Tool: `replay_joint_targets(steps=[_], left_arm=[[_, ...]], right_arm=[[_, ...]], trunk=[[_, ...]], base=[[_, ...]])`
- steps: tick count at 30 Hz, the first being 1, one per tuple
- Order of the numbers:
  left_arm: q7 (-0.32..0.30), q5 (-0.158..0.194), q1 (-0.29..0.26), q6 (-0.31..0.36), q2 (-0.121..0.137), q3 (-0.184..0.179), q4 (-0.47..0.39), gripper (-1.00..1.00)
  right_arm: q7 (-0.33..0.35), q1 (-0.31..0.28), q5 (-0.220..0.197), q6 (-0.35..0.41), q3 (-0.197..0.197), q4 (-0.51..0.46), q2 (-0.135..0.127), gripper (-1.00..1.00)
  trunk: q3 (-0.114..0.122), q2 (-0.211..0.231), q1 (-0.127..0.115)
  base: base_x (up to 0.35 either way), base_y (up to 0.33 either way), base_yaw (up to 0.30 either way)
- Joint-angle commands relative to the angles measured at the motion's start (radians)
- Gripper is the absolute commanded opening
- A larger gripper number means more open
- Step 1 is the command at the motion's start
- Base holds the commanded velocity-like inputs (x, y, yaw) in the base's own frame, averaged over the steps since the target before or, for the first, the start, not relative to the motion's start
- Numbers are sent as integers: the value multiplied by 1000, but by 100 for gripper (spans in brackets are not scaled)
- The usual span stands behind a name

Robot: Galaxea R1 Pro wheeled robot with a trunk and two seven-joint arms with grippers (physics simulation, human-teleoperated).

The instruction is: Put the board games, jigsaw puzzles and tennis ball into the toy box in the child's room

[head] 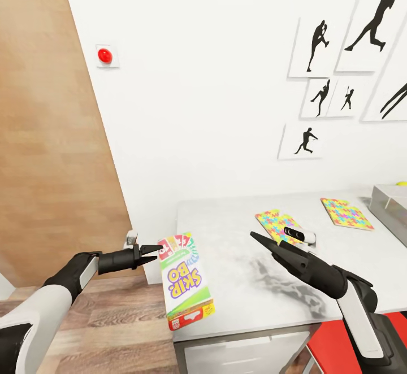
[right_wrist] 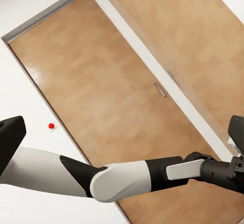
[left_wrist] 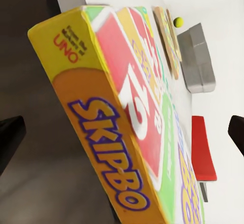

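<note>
The stiff, light SKIP-BO box [head: 183,281] lies at the table's edge by the open left gripper [head: 151,254]; the right gripper [head: 265,242] is spread, empty.

You see one flat colourful "SKIP BO" board game box [head: 183,279], two thin square jigsaw boards in yellow, pink, blue and green, the near one [head: 275,225] and the far one [head: 346,213], one small yellow-green tennis ball [head: 401,183], one light grey plastic bin [head: 391,206], and six black silhouette wall pictures [head: 316,47].
</note>
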Motion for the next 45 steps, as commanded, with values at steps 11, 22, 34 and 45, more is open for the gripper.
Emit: replay_joint_targets(steps=[11, 22, 34, 45], left_arm=[[-2, 1, 0, 9, 0, 2, 0, 100], [-2, 1, -1, 7, 0, 2, 0, 100], [-3, 1, -1, 7, 0, 3, 0, 100], [-4, 1, -1, 6, 0, 2, 0, 100]], right_arm=[[1, 0, -3, 7, 0, 0, 1, 100], [-1, 0, -2, 7, 1, 0, 2, 100], [-1, 0, -2, 6, 2, 0, 3, 100], [-1, 0, -2, 6, 2, 0, 5, 100]], trunk=[[-1, -1, 0], [-1, -1, 0], [-1, -1, 0], [-1, -1, 0]], base=[[0, 0, 0], [0, 0, 0], [0, -94, 0], [0, -8, 0]])
